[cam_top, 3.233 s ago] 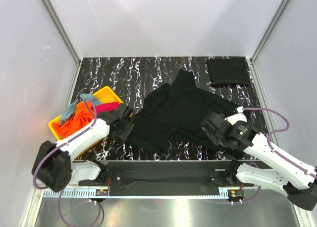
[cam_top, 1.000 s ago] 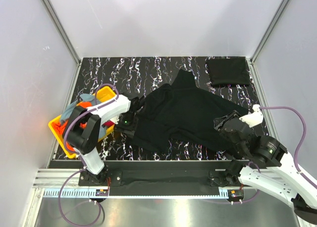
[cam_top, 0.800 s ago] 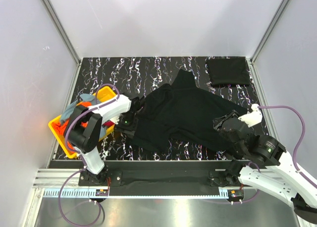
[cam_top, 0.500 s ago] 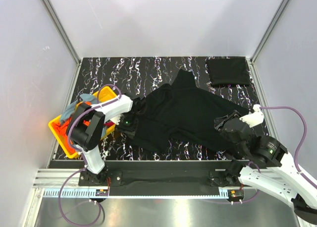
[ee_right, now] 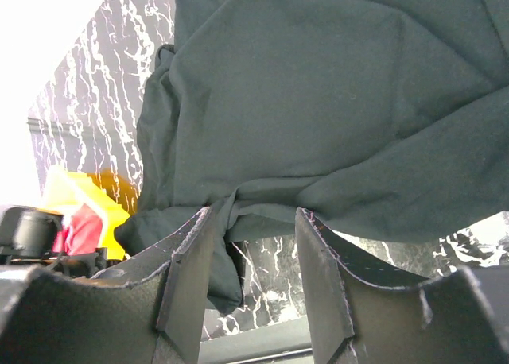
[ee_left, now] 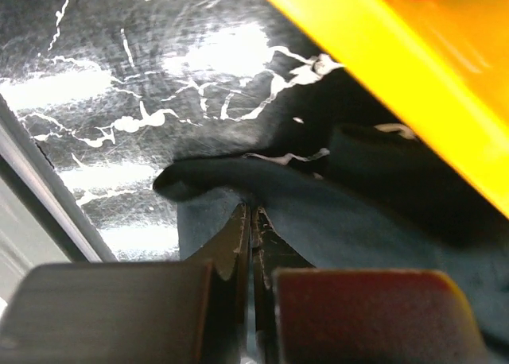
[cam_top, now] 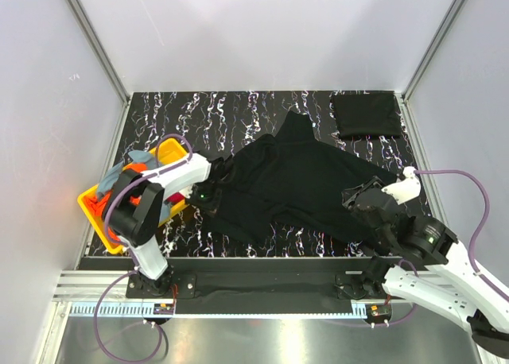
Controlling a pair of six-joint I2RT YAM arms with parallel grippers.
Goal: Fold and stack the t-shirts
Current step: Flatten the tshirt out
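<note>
A black t-shirt (cam_top: 294,181) lies spread and rumpled across the middle of the marbled table. My left gripper (cam_top: 208,195) is at its left edge, beside the tray. In the left wrist view that gripper (ee_left: 251,219) is shut, its tips pinching a fold of the black t-shirt (ee_left: 350,221). My right gripper (cam_top: 354,199) hovers at the shirt's near right side. In the right wrist view it (ee_right: 253,221) stands open over a bunched hem of the shirt (ee_right: 318,102), with nothing between the fingers. A folded black t-shirt (cam_top: 366,114) lies at the back right corner.
A yellow tray (cam_top: 176,148) at the left edge holds orange, magenta and grey-blue tees (cam_top: 119,173). Its yellow wall (ee_left: 398,86) runs close past my left fingers. Metal frame posts and white walls enclose the table, and the arm bases sit along the near rail.
My left gripper has closed on the shirt's left edge. The right arm has risen and shifted a little sideways, and its jaws stay open.
</note>
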